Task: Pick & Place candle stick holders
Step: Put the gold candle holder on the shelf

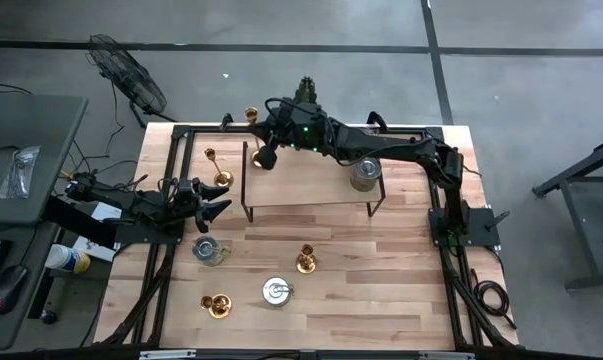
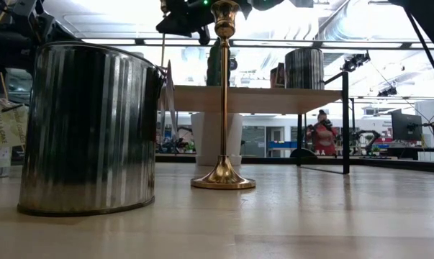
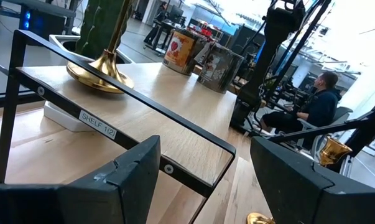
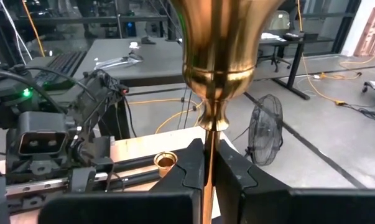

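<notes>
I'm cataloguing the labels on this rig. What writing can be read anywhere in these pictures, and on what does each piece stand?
"SHELF 1(2)": white sticker on the front rail of the black metal-framed wooden shelf, seen from the left wrist.
Printed red and dark tins at the far end of that shelf: print too blurred to read.
White paper label behind the ribbed silver metal tin, low view: lettering unreadable.
Nothing else legible.

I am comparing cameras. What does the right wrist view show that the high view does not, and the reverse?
Only the right wrist view shows the right pincer shut on the thin stem of a tall brass candle holder. Only the high view shows the silver tin, the short holders and the open left pincer. Both show the floor fan.
</notes>
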You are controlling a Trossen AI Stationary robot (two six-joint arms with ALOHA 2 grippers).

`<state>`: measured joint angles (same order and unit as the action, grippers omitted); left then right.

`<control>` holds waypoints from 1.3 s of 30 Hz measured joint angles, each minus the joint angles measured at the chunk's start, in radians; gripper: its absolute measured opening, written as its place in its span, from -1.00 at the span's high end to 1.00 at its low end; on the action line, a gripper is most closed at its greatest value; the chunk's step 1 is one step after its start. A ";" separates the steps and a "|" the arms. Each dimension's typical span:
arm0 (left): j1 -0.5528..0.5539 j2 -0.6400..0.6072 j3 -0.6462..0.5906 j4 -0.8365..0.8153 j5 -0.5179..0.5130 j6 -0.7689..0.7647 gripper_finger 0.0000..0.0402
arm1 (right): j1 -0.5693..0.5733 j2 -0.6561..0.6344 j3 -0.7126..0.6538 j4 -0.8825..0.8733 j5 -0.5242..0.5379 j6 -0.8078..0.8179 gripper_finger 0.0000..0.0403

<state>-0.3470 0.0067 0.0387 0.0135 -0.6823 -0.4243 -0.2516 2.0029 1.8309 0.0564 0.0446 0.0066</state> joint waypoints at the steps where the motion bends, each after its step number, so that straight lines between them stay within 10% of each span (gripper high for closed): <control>1: 0.000 0.000 0.000 0.000 0.000 0.000 -0.22 | 0.000 0.000 0.000 0.000 0.000 -0.001 0.97; 39: 0.000 0.000 0.000 0.000 0.001 0.000 -0.22 | -0.006 0.017 0.000 -0.017 -0.015 -0.007 0.96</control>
<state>-0.3470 0.0067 0.0384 0.0135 -0.6811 -0.4240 -0.2581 2.0197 1.8305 0.0394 0.0299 -0.0008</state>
